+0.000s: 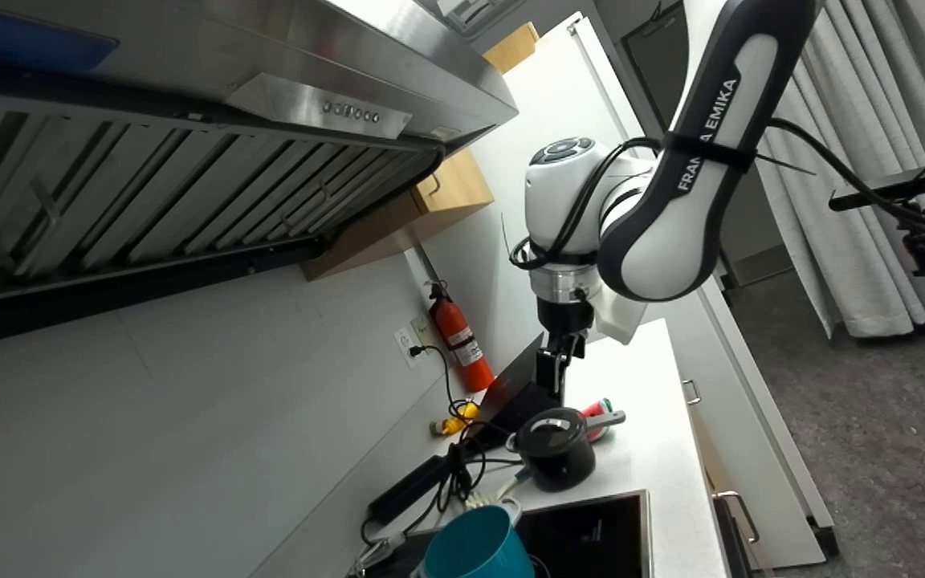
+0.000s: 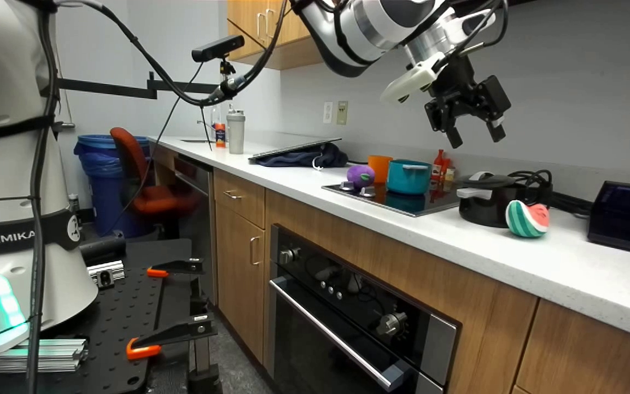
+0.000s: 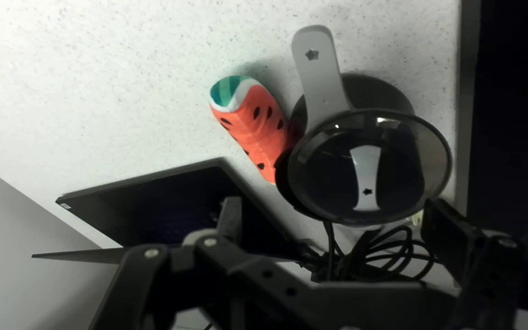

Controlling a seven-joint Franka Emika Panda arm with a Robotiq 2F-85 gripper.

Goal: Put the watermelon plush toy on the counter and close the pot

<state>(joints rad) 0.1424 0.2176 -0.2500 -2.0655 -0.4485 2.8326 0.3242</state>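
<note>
The watermelon plush toy, red with a green striped rind, lies on the white counter close against the dark grey pot. A glass lid with a grey handle rests on top of the pot; whether it sits fully flush I cannot tell. My gripper hangs above the counter, fingers spread wide with nothing between them. From the wrist, pot and toy appear beyond the fingertips.
Beside the pot is the black cooktop, bearing a teal pot. A purple plush and an orange cup stand nearby. Black cables and a dark screen flank the pot. A fire extinguisher stands near the wall.
</note>
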